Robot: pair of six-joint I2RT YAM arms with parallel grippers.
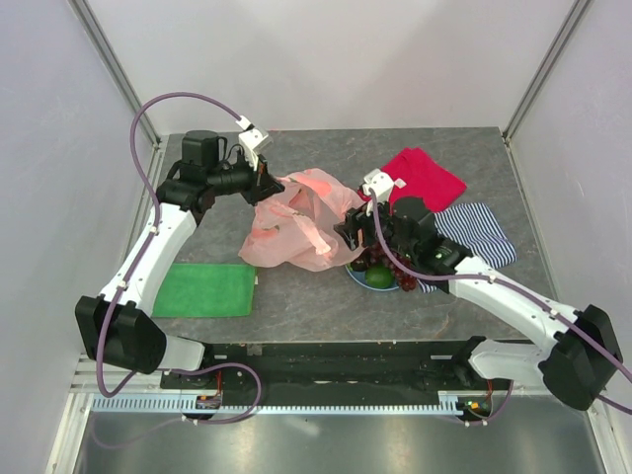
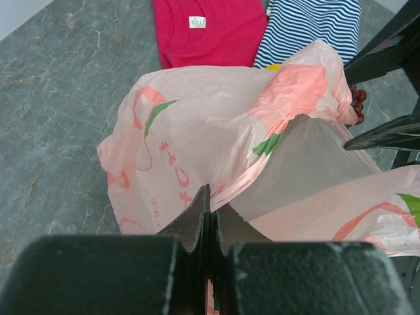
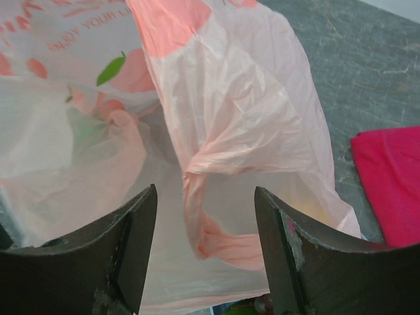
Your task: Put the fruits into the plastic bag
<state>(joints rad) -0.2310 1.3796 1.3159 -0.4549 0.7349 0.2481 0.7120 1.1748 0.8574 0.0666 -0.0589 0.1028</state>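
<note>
The plastic bag hangs crumpled from the left claw over the middle of the bench. Its long axis runs from 8 o'clock to 2 o'clock in the top view.

The left claw comes in from 10 o'clock. Its fingers are pressed together on a fold of the bag's edge, with pink film pinched between them. In the left wrist view the upper sheet stands off the lower one, leaving a gap that faces 3 o'clock of that picture.

The right claw is at the bag's 3 o'clock side with its fingers spread wide. A twisted strand of the bag hangs in the space between them, and neither finger clearly touches it.

The plate is at 4 o'clock of the bag, just beside it and partly under the right arm. On it are a dark red grape bunch and a green fruit; the rest of its load is hidden.

A red cloth lies at 2 o'clock of the bag and a striped cloth at 3 o'clock, the two touching. A green cloth lies at 8 o'clock, close to the near edge.

Bare bench runs along the far edge at 12 o'clock, and a strip is free between the bag and the near edge at 6 o'clock. Walls stand close on the left, right and far sides.
</note>
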